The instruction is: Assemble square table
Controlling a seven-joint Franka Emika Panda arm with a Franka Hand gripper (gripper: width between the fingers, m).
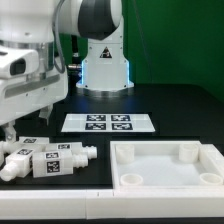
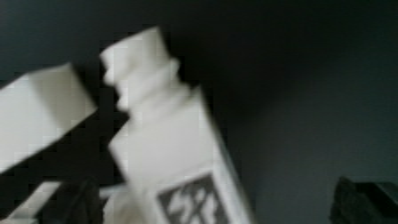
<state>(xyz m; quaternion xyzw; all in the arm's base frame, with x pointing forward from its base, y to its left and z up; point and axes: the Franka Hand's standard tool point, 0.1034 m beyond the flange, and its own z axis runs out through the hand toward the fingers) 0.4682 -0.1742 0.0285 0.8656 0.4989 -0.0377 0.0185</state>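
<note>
The square slab lies flat on the black table, towards 4 o'clock in the exterior view. Its raised rim faces up and round corner sockets show inside it. No leg stands in it.

The loose legs lie on their sides in a cluster towards 8 o'clock, well apart from the slab. Their black-and-white tags are turned to the camera. At least three can be made out, packed close together; the exact count is hard to tell, because the arm comes down over the cluster's 9 o'clock end and hides part of it.

The marker board lies flat near the middle of the table, at about 1 o'clock from the legs and 11 o'clock from the slab. The robot's base stands behind it, at 12 o'clock.

The wrist view is blurred. It shows one leg close up, seen lengthwise, with a tag on its near end. A second white piece lies just beside it; whether the two touch cannot be told. The claw straddles the near leg with its two dark fingers spread apart. One finger is close against the leg and the other stands clear of it, so the claw grips nothing.
</note>
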